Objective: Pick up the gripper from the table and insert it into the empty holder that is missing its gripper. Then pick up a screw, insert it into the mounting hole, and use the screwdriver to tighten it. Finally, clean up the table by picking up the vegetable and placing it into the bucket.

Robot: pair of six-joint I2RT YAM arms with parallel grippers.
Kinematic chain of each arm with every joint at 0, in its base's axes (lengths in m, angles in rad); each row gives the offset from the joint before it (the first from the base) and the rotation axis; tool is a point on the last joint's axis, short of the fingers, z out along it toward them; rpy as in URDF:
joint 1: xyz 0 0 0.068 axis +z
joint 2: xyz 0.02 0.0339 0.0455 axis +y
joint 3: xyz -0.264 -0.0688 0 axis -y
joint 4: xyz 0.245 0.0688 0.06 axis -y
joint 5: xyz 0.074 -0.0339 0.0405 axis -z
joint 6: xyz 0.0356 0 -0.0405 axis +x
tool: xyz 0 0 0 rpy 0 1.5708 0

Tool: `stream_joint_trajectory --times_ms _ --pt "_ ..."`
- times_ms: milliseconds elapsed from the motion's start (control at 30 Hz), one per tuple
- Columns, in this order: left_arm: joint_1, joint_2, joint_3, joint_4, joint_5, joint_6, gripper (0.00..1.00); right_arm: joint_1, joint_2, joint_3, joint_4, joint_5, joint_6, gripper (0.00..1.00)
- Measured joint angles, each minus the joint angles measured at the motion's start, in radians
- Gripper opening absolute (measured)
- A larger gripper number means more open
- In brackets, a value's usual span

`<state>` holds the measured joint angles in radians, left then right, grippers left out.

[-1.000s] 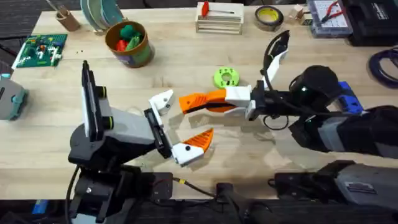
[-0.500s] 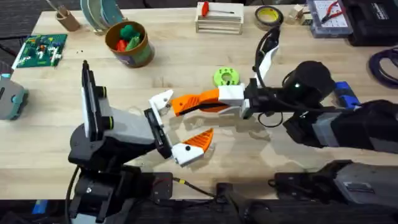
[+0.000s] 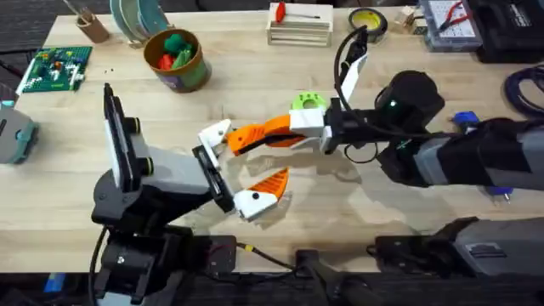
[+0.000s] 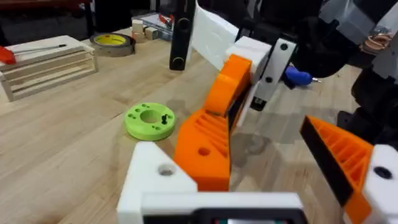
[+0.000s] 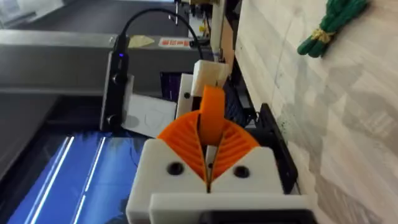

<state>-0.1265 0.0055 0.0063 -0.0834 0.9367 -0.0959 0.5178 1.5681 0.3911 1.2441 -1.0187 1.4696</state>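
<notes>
Right gripper [image 3: 255, 136] clamps the small orange ribbed plastic wedge [image 3: 242, 138], pressing it against the far white angular holder block [image 3: 214, 133] of the left gripper [image 3: 238, 166]; that gripper's fingers stand wide. Olive-gold tin bucket [image 3: 189, 75] sits far left.

Bucket [image 3: 177, 59] near worktop's [image 3: 255, 93] back left corner. Slatted rack [image 3: 299, 27] at back edge, centre. Disc [image 3: 308, 104] mid-worktop. Tape roll [image 3: 367, 23] right of rack.

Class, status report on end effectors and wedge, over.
Left end effector open, holder empty. Right end effector shut on wedge, at holder. Nothing in the way.
</notes>
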Motion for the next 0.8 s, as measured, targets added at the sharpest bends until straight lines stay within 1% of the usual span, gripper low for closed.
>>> stream_joint_trajectory --times_ms 100,500,733,800 --pt "-0.003 0.000 0.000 -0.001 0.014 0.007 0.993 0.005 0.000 0.008 0.005 -0.008 0.000 0.007" --pt "-0.006 0.000 0.000 -0.002 0.022 0.010 0.993 0.007 0.000 0.009 -0.011 -0.011 -0.013 0.007" --pt "-0.006 0.000 0.000 -0.006 0.041 0.010 0.993 0.015 0.009 0.013 -0.017 -0.007 -0.023 0.007" --pt "-0.005 0.000 0.000 -0.008 0.059 0.010 0.993 0.024 0.015 0.017 -0.018 -0.003 -0.024 0.007"
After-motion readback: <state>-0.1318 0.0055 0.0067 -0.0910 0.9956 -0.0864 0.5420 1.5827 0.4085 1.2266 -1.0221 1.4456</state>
